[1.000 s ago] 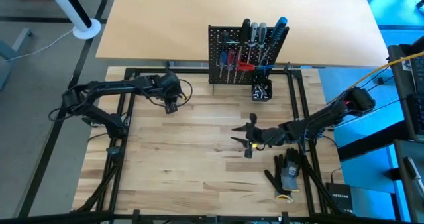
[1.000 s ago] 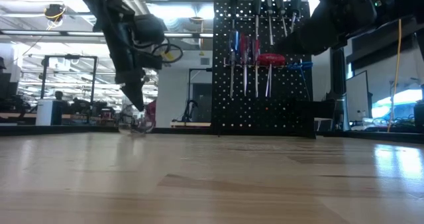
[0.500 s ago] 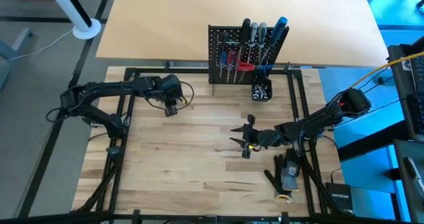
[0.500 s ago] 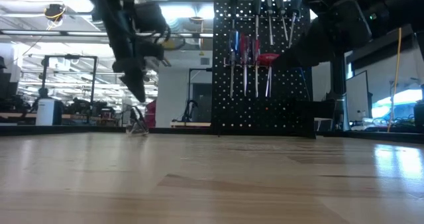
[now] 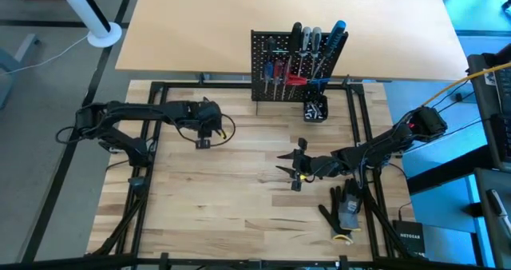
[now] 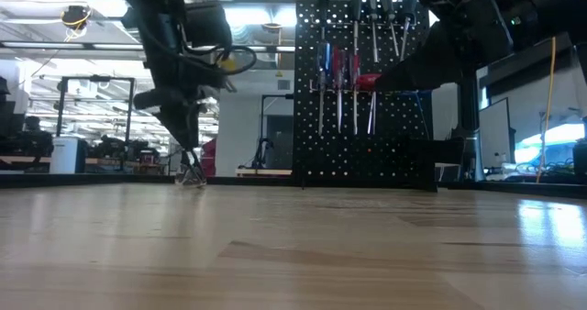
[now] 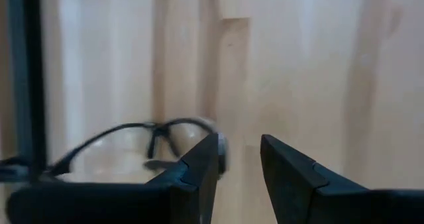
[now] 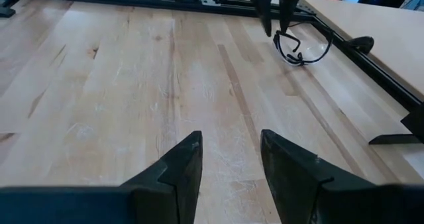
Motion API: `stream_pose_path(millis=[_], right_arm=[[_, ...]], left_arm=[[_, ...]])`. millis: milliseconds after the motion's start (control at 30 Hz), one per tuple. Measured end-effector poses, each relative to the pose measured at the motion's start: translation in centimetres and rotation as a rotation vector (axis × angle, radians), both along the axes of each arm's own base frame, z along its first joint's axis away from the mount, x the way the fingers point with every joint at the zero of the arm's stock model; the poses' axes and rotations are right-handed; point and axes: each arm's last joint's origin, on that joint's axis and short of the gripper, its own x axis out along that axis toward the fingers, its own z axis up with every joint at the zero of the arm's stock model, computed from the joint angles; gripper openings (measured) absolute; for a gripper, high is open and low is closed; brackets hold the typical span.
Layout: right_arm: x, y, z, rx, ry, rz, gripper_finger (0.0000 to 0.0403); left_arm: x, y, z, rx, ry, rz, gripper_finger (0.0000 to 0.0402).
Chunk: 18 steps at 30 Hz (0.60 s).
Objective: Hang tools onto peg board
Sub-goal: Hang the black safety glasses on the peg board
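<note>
So the left gripper (image 5: 203,142) hangs low over the wood table (image 5: 223,198), fingers (image 7: 199,164) a little apart with nothing between them, right above a pair of clear safety glasses (image 7: 132,141) lying on the boards. Just beyond it runs the black frame rail (image 5: 200,84) along the table's far edge; toward the middle it's bare planks with plenty of room. The right gripper (image 5: 297,168) hovers mid-table, jaws parted and empty too, with black gloves (image 5: 345,206) lying near its arm. The peg board (image 5: 275,66) stands upright at the far edge, well apart from both grippers, with the tools (image 5: 307,50) already hanging on it. A small black cup (image 5: 314,109) sits at its foot.
</note>
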Motion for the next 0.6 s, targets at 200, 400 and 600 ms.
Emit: stream_pose_path(millis=[200, 400, 600], right_arm=[[0.0, 0.0, 0.0, 0.004, 0.000, -0.001, 0.0156], [0.0, 0.0, 0.0, 0.004, 0.001, 0.000, 0.0156], [0.0, 0.0, 0.0, 0.006, 0.001, 0.000, 0.0156]], left_arm=[[-0.7, 0.9, -0.1, 0.034, 0.057, 0.042, 0.0104], [-1.6, 1.6, -0.3, -0.008, 0.104, 0.073, 0.0104], [-1.9, 1.8, -0.3, -0.015, 0.116, 0.095, 0.0104]])
